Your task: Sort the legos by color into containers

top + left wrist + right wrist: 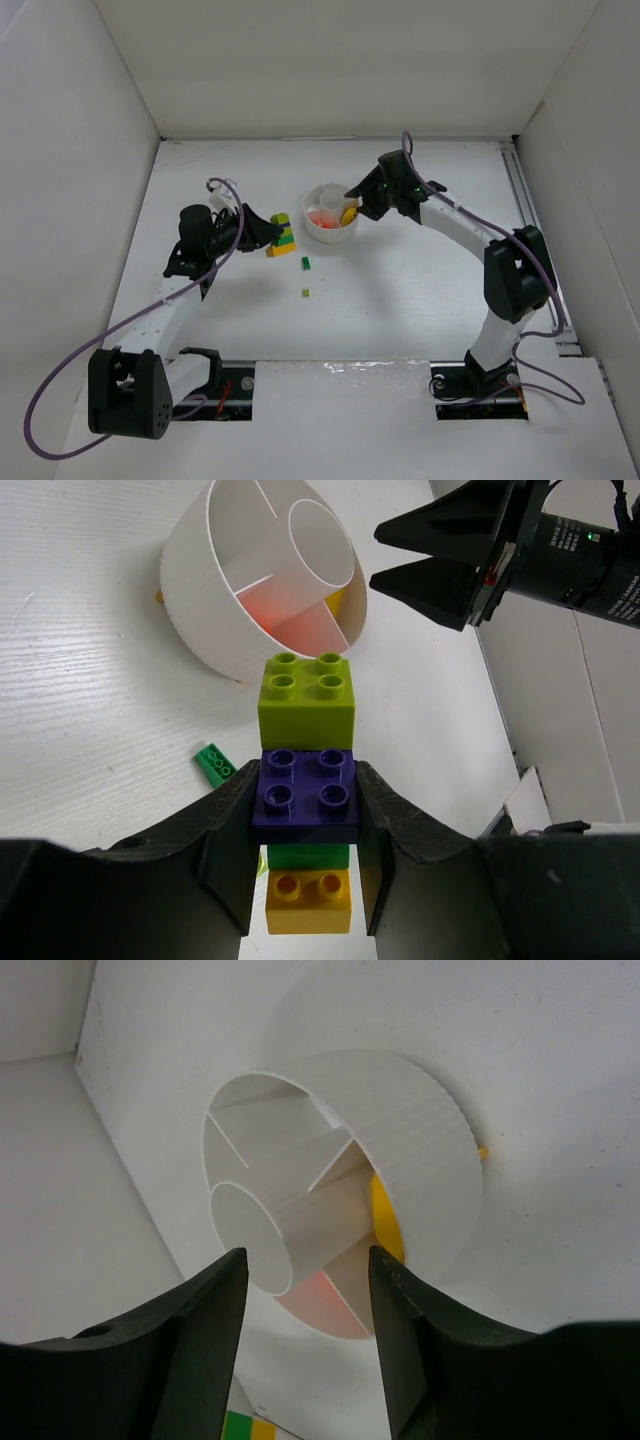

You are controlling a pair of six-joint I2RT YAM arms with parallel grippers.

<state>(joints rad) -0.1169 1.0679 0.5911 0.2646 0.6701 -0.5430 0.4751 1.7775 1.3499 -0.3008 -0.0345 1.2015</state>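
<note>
My left gripper (268, 232) is shut on a multicolour clump of legos (283, 236), held just left of the round white divided dish (312, 232). In the left wrist view the fingers (225, 820) clamp the purple brick (305, 792). A lime brick (305, 692) sits beyond it, and green and yellow bricks (308, 900) sit nearer. My right gripper (352, 200) is open and empty over the dish's right rim. Its jaws frame the dish (420, 1130) in the right wrist view. Orange-red pieces (320, 217) and a yellow piece (347, 214) lie in separate wedges.
A loose green brick (305, 263) and a tiny lime bit (306, 293) lie on the table in front of the dish. A small yellow bit (482, 1152) lies against the dish's outer wall. White walls enclose the table, and a rail (530, 200) runs along the right.
</note>
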